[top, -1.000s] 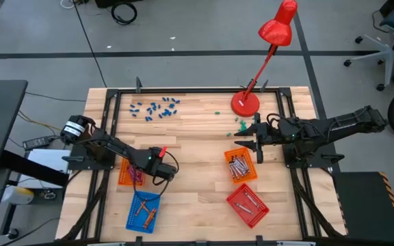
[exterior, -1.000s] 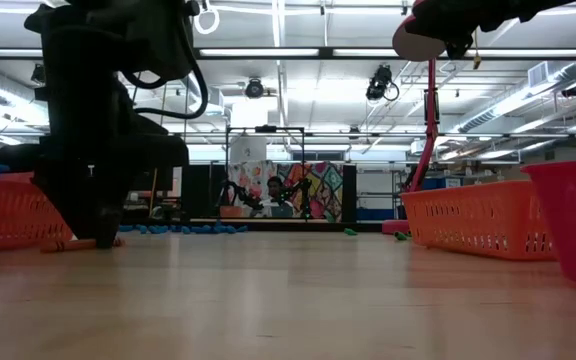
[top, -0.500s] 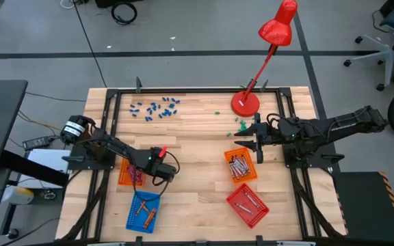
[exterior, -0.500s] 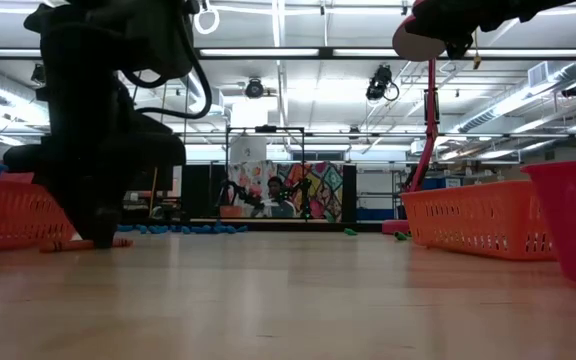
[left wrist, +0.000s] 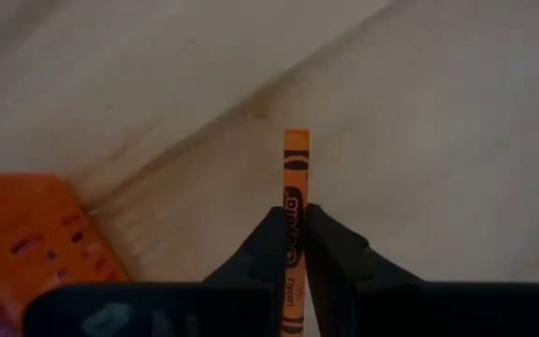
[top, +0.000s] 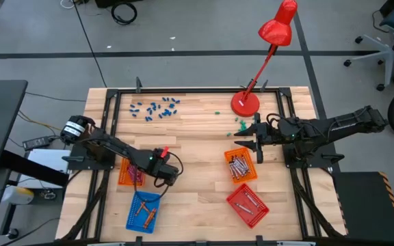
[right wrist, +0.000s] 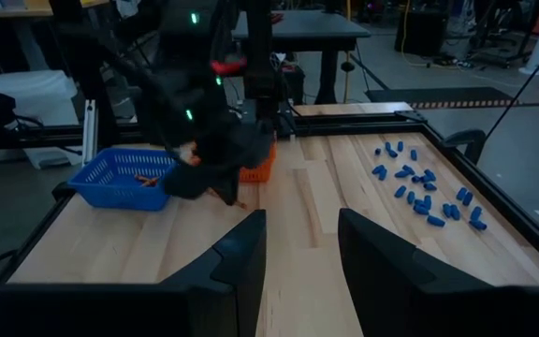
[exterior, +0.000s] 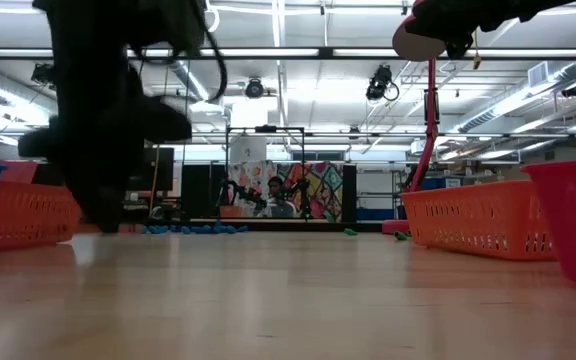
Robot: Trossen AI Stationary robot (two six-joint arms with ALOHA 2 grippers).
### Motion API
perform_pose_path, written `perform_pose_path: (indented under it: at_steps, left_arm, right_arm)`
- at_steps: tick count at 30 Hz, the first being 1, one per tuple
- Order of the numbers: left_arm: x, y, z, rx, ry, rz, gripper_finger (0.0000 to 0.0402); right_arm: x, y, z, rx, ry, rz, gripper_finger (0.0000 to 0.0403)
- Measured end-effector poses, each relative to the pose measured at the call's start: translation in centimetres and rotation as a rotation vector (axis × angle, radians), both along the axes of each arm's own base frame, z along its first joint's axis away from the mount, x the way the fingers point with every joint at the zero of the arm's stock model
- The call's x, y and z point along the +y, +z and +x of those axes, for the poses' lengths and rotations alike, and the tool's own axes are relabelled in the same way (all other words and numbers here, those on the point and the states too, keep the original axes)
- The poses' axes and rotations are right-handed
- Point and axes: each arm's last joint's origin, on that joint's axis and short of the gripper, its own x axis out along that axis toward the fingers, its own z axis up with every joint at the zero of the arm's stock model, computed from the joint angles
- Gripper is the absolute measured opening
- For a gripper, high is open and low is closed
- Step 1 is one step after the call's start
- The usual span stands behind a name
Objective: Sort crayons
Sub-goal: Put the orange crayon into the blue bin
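Nearest the front edge of the worktop (top: pixel 197 164), at about 7 o'clock in the high view, sits the blue basket (top: pixel 142 211) with a few crayons in it; the left claw (top: pixel 165 179) hangs just beyond its far right corner, beside the orange basket (top: pixel 130 173). In the left wrist view the fingers (left wrist: pixel 271 245) are pinched narrowly on an orange crayon (left wrist: pixel 295 201), which lies about level between them, crosswise to the claw, tip forward over bare wood (I cannot tell whether it is fully clear of the surface). That is the relation the next move turns on: the blue basket lies toward the front of the worktop from the claw, at roughly 7 o'clock, very near, so the left arm is plainly the one to carry it, and the stick would probably drop in flat.

Farther off, at 3 o'clock, the right claw (top: pixel 255 140) waits with its fingers spread and empty, above a second orange basket (top: pixel 241 165). Short, stubby blue pieces (top: pixel 156 107) lie scattered toward 11 o'clock.
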Motion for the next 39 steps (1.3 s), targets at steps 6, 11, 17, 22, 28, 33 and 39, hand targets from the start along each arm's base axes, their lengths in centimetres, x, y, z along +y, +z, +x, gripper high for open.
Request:
perform_pose_path:
  at_steps: [6,11,17,22,28,33,39]
  left_arm:
    - [-0.3,3.1,0.6,-0.09,-0.034,-0.008,0.0034]
    - [-1.8,5.6,0.5,-0.178,-0.078,-0.037,0.0034]
    - [-5.5,7.3,-0.3,-0.238,-0.145,-0.086,0.0034]
    - [-9.1,7.8,-2.4,-0.255,-0.136,-0.138,0.0034]
    - [-13.4,7.8,-6.2,-0.295,-0.078,-0.167,0.0034]
    - [-15.9,7.4,-9.2,-0.321,0.006,-0.175,0.0034]
    - [-17.6,5.0,-10.3,-0.271,0.058,-0.138,0.0034]
  right_arm:
    - [0.0,0.0,0.0,0.002,0.0,0.0,0.0139]
    - [0.0,-0.1,0.0,0.011,0.0,-0.002,0.0139]
    - [0.0,-0.2,0.0,0.016,0.0,-0.003,0.0139]
    - [0.0,-0.2,0.0,0.016,0.0,0.0,0.0139]
    - [0.0,-0.1,0.0,0.014,0.0,0.0,0.0139]
    - [0.0,0.0,0.0,0.003,-0.001,0.002,0.0139]
    - [0.0,0.0,0.0,0.002,-0.001,0.002,0.0139]
